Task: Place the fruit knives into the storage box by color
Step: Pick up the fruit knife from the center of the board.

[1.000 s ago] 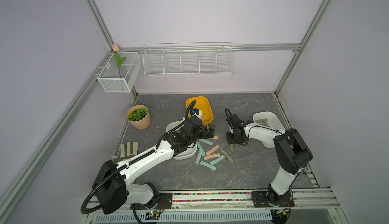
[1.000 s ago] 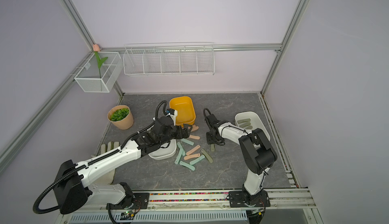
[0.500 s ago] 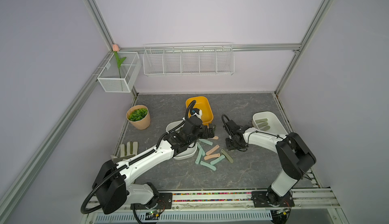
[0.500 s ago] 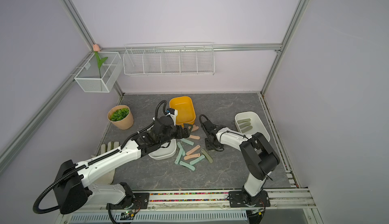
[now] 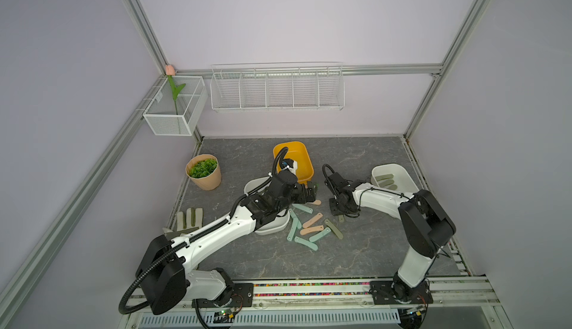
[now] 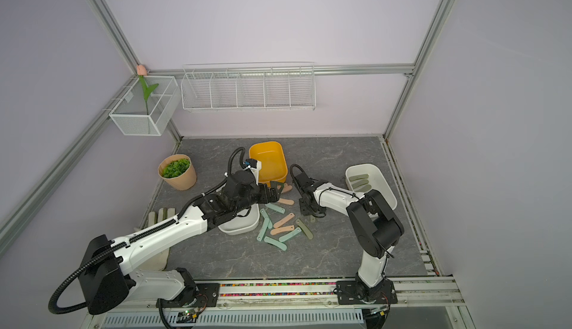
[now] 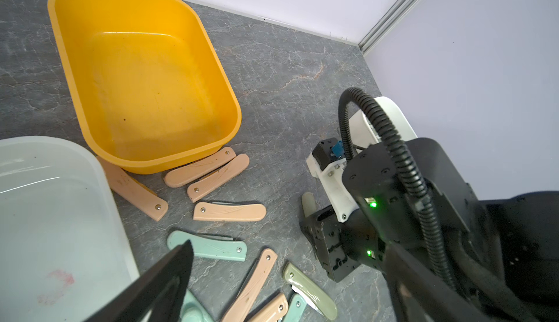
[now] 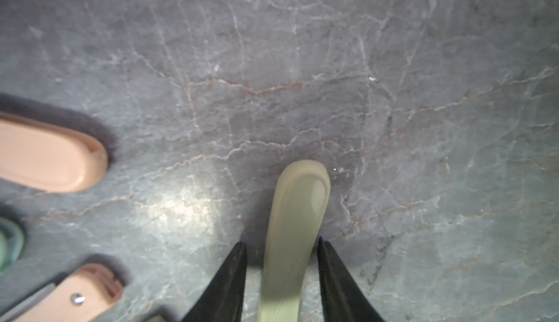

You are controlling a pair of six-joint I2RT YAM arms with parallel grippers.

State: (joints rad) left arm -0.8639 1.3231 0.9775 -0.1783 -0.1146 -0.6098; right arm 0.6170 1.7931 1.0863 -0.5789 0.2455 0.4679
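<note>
Loose fruit knives [image 5: 309, 228] in peach-pink, mint-teal and olive lie on the grey floor between my two arms. More pink knives [image 7: 211, 178] lie against the empty yellow box [image 5: 305, 157] [image 7: 169, 161]. The right gripper [image 5: 339, 211] [image 8: 281, 241] is down at the floor, open, its jaws straddling an olive knife [image 8: 299, 208] with narrow gaps on either side. The right white box [image 5: 402, 172] holds olive knives [image 5: 385, 182]. The left gripper [image 5: 309, 193] [image 7: 289, 247] hovers wide open and empty above the pile, beside the left white box [image 5: 272, 227].
A potted plant [image 5: 203, 172] stands at the back left. A pale glove [image 5: 188, 219] lies by the left edge. A wire rack [image 5: 277, 87] and a mesh basket with a tulip [image 5: 176, 107] hang on the walls. The two grippers are close together.
The right gripper has stayed down at the floor over the olive knife and its jaws have narrowed around it. The left arm has hardly moved.
</note>
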